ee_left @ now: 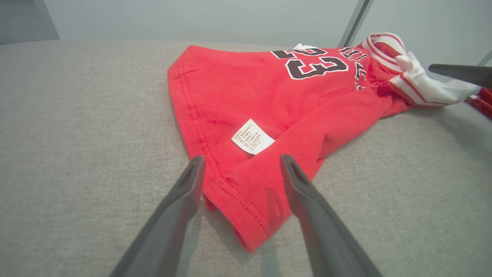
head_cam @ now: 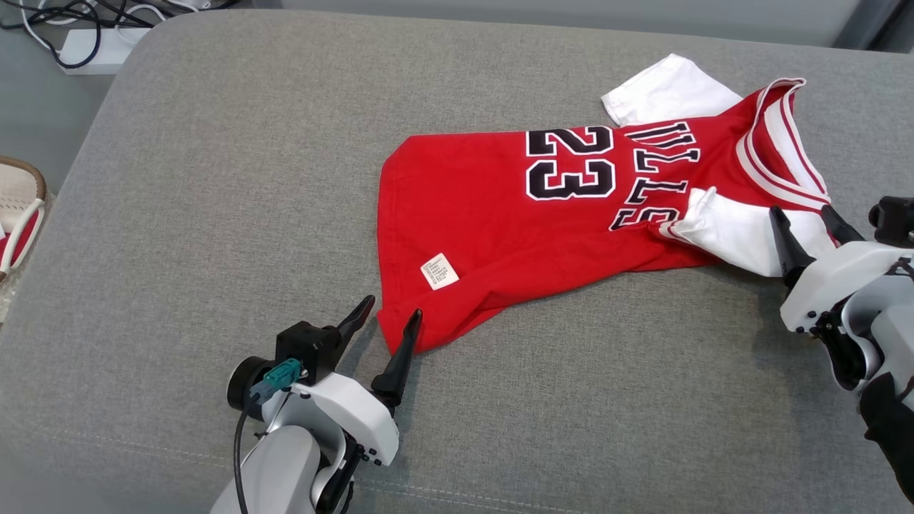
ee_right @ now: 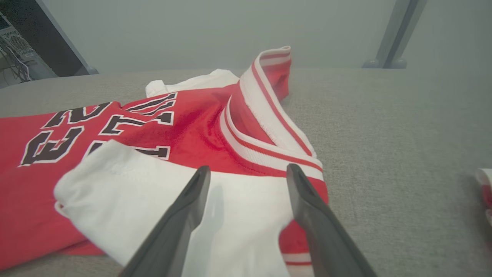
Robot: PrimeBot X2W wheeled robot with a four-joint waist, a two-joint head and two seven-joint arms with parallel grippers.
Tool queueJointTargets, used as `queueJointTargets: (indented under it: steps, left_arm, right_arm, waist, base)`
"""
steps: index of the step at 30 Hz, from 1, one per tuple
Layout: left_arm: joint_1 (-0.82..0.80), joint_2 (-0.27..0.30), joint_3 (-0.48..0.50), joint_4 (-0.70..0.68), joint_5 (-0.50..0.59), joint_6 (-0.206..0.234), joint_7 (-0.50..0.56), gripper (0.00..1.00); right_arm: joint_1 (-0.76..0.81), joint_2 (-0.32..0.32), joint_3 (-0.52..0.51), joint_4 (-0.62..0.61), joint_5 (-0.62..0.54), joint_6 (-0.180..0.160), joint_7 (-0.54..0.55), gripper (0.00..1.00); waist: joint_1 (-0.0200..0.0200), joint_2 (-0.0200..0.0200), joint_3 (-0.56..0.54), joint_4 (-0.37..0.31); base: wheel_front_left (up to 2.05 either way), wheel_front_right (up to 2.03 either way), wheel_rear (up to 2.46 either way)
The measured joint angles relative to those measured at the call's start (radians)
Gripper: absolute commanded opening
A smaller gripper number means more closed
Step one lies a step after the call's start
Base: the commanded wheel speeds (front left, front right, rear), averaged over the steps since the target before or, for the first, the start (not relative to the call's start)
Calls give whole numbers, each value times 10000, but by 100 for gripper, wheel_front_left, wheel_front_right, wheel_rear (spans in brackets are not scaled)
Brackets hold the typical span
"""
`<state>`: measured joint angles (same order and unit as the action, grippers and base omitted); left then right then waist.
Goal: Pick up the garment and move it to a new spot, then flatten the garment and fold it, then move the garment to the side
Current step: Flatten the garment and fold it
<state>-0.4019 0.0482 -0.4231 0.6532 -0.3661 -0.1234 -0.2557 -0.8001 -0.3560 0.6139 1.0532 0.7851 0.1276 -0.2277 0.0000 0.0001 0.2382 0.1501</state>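
Cables (head_cam: 64, 21) and a white power strip (head_cam: 96, 50) lie on the floor far ahead and left of the left gripper (head_cam: 393, 306), off the grey cushion (head_cam: 235, 178). A beige-and-red thing like a shoe (head_cam: 18, 214) sits past the cushion's left edge, and a scrap of red-and-white cloth (ee_right: 485, 188) shows far to the right gripper's (head_cam: 800, 210) right. All of these are well apart from the garment (head_cam: 500, 207), a red jersey numbered 23 that lies rumpled between the two grippers. The left gripper's jaws are spread wide and straddle the near hem corner without gripping it. A white care label (ee_left: 252, 136) lies just ahead of its tips. The right gripper is equally wide, empty, its fingers over the folded white sleeve (ee_right: 153, 200) with the striped collar (ee_right: 269, 115) just ahead. Whether its tips touch the cloth I cannot tell. Bare cushion stretches wide to the left gripper's left, between the two grippers on the near side, and to the right gripper's right.
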Motion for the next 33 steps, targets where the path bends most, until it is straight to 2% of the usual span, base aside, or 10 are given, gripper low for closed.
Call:
queueJointTargets:
  steps: [12,23,27,28,29,30,33]
  left_arm:
    - [5,23,25,-268,54,0,0,100]
    - [5,35,12,-301,56,0,0,100]
    - [5,40,12,-305,56,0,0,100]
    - [5,40,12,-305,58,0,0,100]
    - [5,42,13,-309,58,0,0,100]
    - [5,40,13,-316,58,0,0,100]
    - [5,36,17,-320,69,0,0,100]
  right_arm:
    - [362,397,-646,263,1241,0,-104,100]
    - [367,460,-1492,0,3080,0,288,100]
    - [365,420,-1532,84,3292,-2,430,100]
    - [365,416,-1530,119,3308,-2,430,95]
    - [364,416,-1526,161,3336,-2,430,76]
    - [363,407,-1517,213,3340,-2,430,45]
    - [359,364,-1448,259,3336,-2,428,0]
  waist:
    - [0,-1,67,-126]
    - [0,-1,202,-21]
    - [0,-1,233,37]
    - [1,0,240,44]
    - [0,-1,244,45]
    - [0,0,250,43]
    - [0,-1,271,15]
  base:
    - [0,0,0]
    - [0,0,0]
    - [0,0,0]
    - [0,0,0]
    - [0,0,0]
    - [0,0,0]
    - [0,0,0]
